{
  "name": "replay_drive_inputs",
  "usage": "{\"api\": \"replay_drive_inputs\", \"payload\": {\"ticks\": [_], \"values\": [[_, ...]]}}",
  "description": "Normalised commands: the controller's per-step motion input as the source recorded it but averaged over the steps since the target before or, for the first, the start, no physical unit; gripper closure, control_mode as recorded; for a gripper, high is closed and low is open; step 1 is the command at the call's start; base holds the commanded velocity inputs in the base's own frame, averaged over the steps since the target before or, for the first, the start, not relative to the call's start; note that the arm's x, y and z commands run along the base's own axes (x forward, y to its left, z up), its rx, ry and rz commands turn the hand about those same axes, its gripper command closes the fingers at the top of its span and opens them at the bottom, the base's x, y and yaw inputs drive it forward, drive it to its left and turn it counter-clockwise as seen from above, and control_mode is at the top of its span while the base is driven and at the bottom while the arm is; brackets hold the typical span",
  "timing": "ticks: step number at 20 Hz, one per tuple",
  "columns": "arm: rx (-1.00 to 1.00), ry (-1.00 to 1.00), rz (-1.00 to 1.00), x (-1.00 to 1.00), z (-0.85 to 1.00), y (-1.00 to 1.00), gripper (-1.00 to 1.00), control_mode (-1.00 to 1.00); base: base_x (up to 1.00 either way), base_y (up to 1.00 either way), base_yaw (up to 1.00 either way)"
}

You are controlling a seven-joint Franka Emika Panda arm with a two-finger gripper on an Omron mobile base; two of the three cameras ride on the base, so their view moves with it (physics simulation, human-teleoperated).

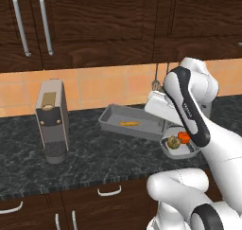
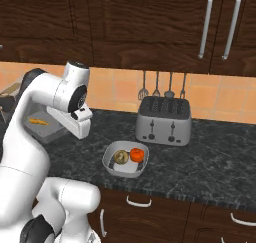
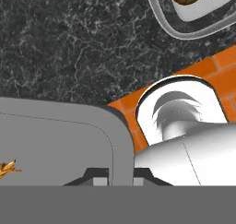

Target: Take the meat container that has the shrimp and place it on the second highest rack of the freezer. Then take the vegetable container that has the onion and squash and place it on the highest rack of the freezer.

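The meat container (image 1: 133, 122), a deep grey tray with a flared rim, is sitting tilted above the dark marbled counter (image 1: 94, 153), its right end raised where the arm is reaching in. The shrimp (image 1: 129, 124), a thin orange piece, is lying on the tray's floor near the middle. In the hand view the gripper (image 3: 114, 178) is pinching the tray's rim, one dark fingertip (image 3: 96, 176) showing inside the wall and the other outside it, pressed close together with the grey edge between them. In the left base view the hand is coming down at the tray's right end, largely hiding the grasp behind the white forearm. Just right of the tray and nearer the counter's front edge, the pale rounded bowl (image 2: 125, 160) is resting flat on the counter, holding a brownish onion (image 2: 120, 156) and an orange-red vegetable (image 2: 137, 154) side by side. A coffee machine (image 1: 52, 120) is standing well to the left of the tray. In the right base view a silver toaster (image 2: 164, 120) is standing against the tiled backsplash, beyond the bowl and to its right, with utensils (image 2: 162, 86) hanging on the wall above it. Dark wooden cabinets (image 1: 94, 21) are running across the top.
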Motion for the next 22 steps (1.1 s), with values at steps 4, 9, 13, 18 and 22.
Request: {"api": "replay_drive_inputs", "payload": {"ticks": [4, 9, 13, 18, 22], "values": [[0.02, -0.08, 0.0, -0.7, 0.42, 0.0, 1.0, -1.0, 0.0, 0.0, 0.0], [0.0, 0.0, 0.0, -0.17, 0.35, 0.0, 1.0, -1.0, 0.0, 0.0, 0.0], [0.0, 0.0, 0.0, -0.45, 0.22, 0.0, 1.0, -1.0, 0.0, 0.0, 0.0], [0.0, 0.0, 0.0, -0.47, 0.12, 0.0, 1.0, -1.0, 0.0, 0.0, 0.0], [0.0, 0.0, 0.0, -0.28, 0.0, 0.0, 1.0, 1.0, -0.37, 0.0, 0.0]]}}
